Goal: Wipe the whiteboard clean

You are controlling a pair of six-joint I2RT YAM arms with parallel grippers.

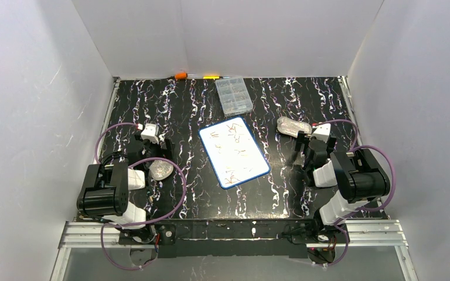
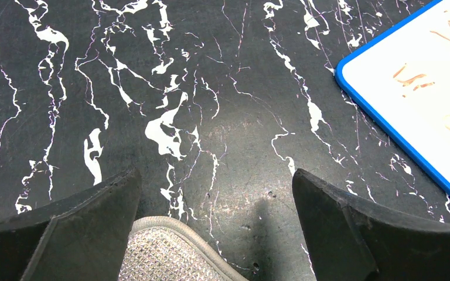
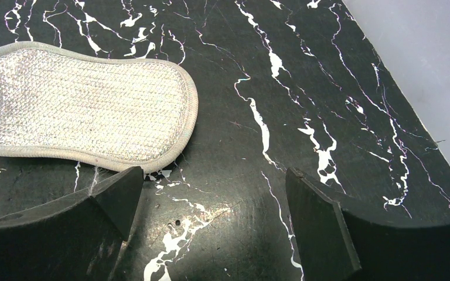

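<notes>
The left arm is seen folded at the near left of the table, with its wrist angled down toward the marbled surface. The left gripper is held low over the table, jaws spread wide with nothing between them. A grey mesh pad lies on the table by the finger at the left of the wrist view (only its rounded end is shown, the rest being cut off by the bottom edge). The right arm is folded likewise at the near right. The right gripper is also held low, jaws parted wide and empty. A second mesh pad lies flat just beyond the finger at the left of that view. Whether pad and finger touch cannot be told, and the pad's left end is cut off by the frame.

The whiteboard is laid flat in the middle of the table between the two arms, turned at a slant, its white face marked with reddish-brown scribbles. Only one blue-rimmed corner is caught in the left wrist view. A clear compartment box is set just beyond its far end. Against the back wall a small orange object and a yellow one are seen, too small to be identified. From above, both grippers' fingertips are hard to make out against the dark table.
</notes>
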